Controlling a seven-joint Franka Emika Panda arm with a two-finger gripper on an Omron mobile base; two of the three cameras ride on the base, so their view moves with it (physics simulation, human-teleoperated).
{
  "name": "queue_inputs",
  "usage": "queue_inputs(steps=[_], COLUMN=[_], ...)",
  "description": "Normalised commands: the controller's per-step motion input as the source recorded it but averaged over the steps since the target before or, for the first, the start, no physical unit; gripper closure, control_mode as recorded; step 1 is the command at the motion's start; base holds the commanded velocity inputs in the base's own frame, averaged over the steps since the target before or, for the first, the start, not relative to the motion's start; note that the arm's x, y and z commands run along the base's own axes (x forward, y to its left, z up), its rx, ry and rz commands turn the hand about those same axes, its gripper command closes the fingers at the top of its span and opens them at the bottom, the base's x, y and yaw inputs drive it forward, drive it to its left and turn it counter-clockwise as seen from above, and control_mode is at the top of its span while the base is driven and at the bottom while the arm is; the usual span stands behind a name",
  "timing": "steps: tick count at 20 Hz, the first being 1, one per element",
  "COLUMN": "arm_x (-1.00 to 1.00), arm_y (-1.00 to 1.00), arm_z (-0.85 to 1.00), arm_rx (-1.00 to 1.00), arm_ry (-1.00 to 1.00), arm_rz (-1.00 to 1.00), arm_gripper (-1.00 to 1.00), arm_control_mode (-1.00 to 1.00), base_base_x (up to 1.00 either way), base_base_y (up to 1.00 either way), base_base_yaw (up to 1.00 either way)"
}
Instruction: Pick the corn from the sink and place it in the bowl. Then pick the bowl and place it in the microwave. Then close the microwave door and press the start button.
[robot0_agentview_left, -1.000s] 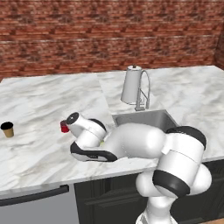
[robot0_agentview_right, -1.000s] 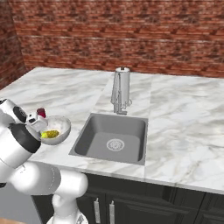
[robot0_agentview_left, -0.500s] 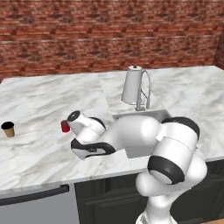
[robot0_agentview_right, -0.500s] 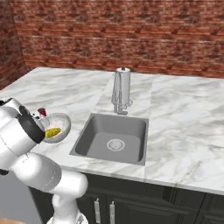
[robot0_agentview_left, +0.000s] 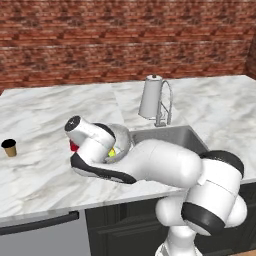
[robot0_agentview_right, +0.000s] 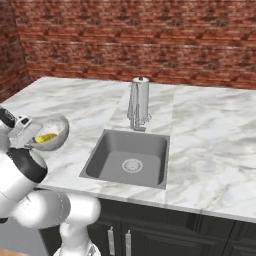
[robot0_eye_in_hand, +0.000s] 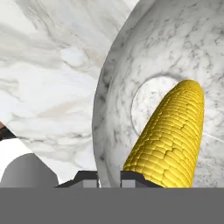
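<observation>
Now the corn lies in the bowl, whose rim is pinched by the nearly closed gripper, so a move toward the microwave is likely needed next.

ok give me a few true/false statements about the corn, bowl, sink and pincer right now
1. The corn lies inside the bowl. True.
2. The sink still holds the corn. False: its basin is bare.
3. The pincer straddles the bowl's rim, one fingertip on each side. True.
4. The bowl sits in the sink. False: it is held above the counter beside it.
5. A tan cup stands on the counter. True.
</observation>
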Motion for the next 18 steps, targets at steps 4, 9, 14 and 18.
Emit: queue_inputs(steps=[4,9,14,18], arm_x=[-0.74,-0.64,-0.52,-0.29], arm_y=[-0.53,-0.54,-0.65,-0.58], arm_z=[1.0,1.0,1.0,0.97], arm_rx=[0.11,0.17,0.19,0.2], arm_ry=[-0.1,-0.04,-0.02,0.01], arm_rz=[0.48,0.44,0.38,0.21], arm_gripper=[1.0,1.0,1.0,1.0], arm_control_mode=[-1.0,-1.0,-1.0,-1.0], base_base_x=[0.0,0.0,0.0,0.0], base_base_y=[0.0,0.0,0.0,0.0], base_base_yaw=[0.0,0.0,0.0,0.0])
